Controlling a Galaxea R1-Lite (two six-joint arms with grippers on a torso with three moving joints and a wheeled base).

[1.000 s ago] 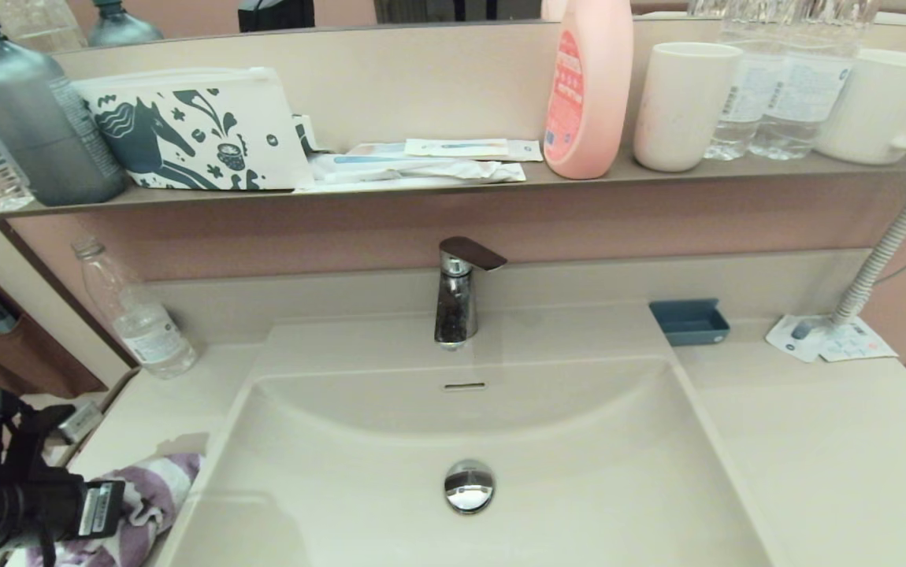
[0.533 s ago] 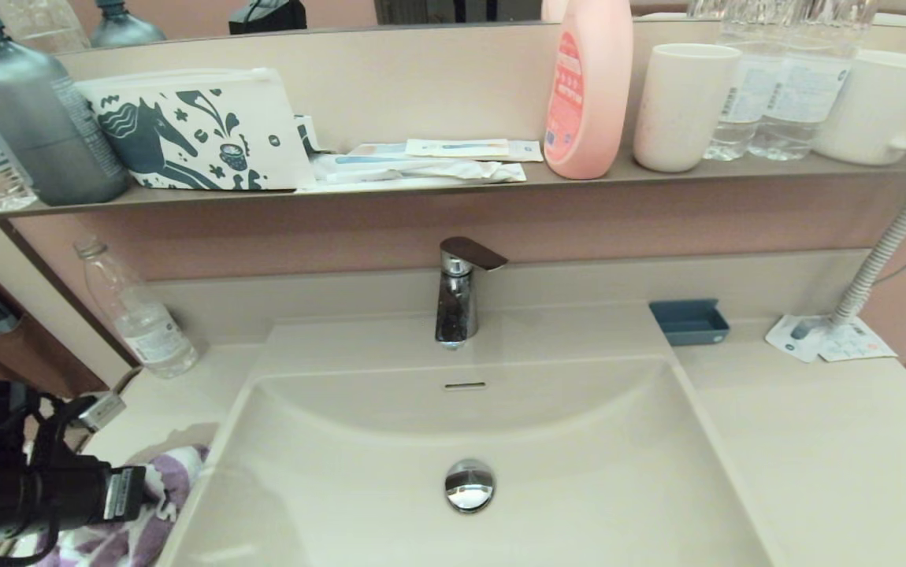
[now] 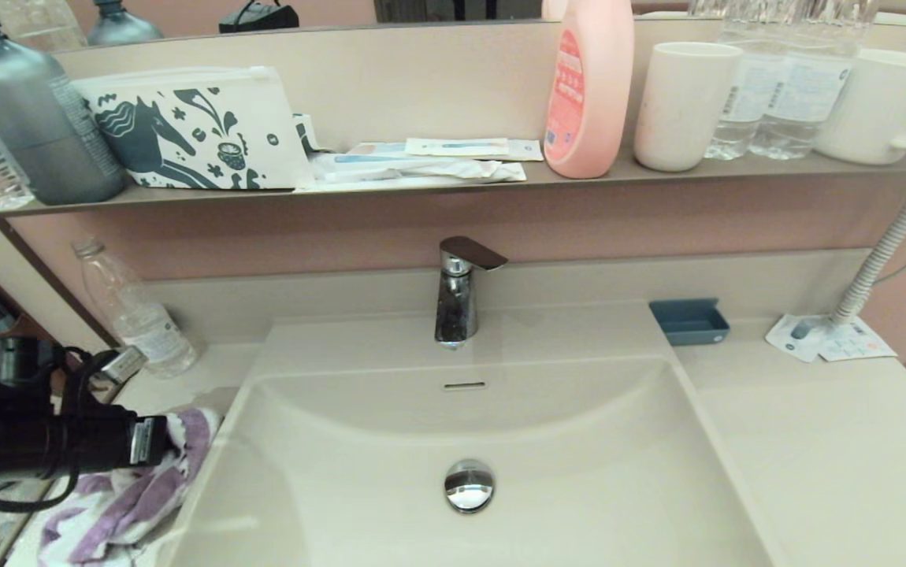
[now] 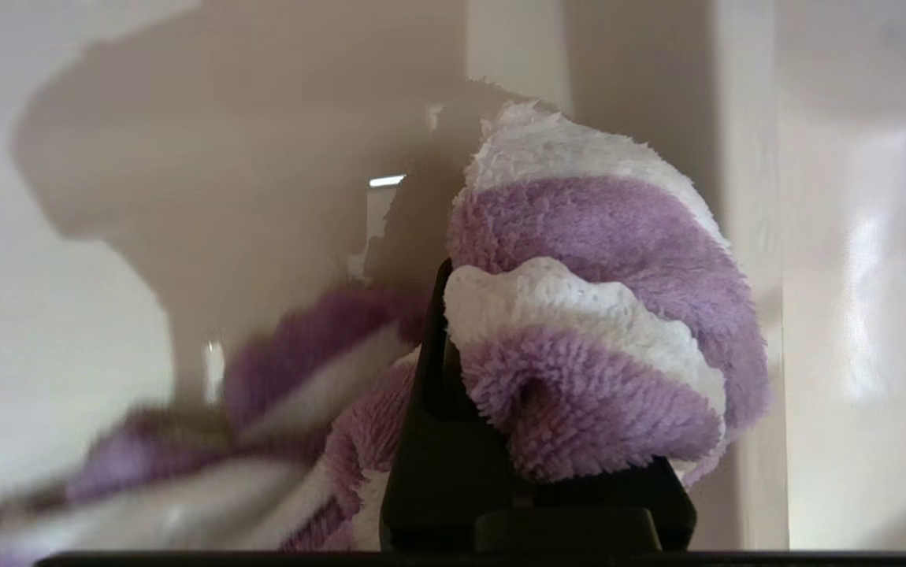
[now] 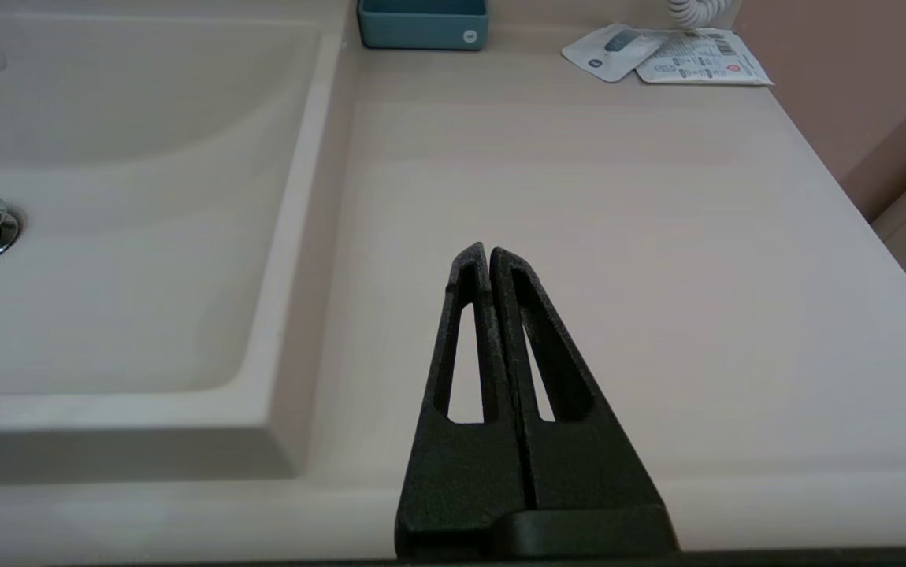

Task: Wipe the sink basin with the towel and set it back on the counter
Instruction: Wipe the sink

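The purple and white striped towel (image 3: 134, 496) hangs bunched at the basin's left rim, above the left counter (image 3: 177, 390). My left gripper (image 3: 173, 442) is shut on the towel (image 4: 587, 331); one black finger shows beside the cloth and the other is buried in it. The cream-beige sink basin (image 3: 579, 472) with its chrome drain plug (image 3: 469, 485) and overflow slot (image 3: 465, 386) lies to the gripper's right. My right gripper (image 5: 489, 250) is parked shut over the right counter (image 5: 618, 197), holding nothing; it is out of the head view.
A chrome faucet (image 3: 457, 295) stands behind the basin. A clear water bottle (image 3: 136, 315) stands on the left counter behind the towel. A blue dish (image 3: 689, 321) and paper packets (image 3: 827, 340) lie at the back right. The shelf above (image 3: 453, 185) carries bottles, cups and a horse-print pouch (image 3: 193, 130).
My left arm has moved forward and right toward the basin's left rim, bringing the towel with it. The right arm has not moved.
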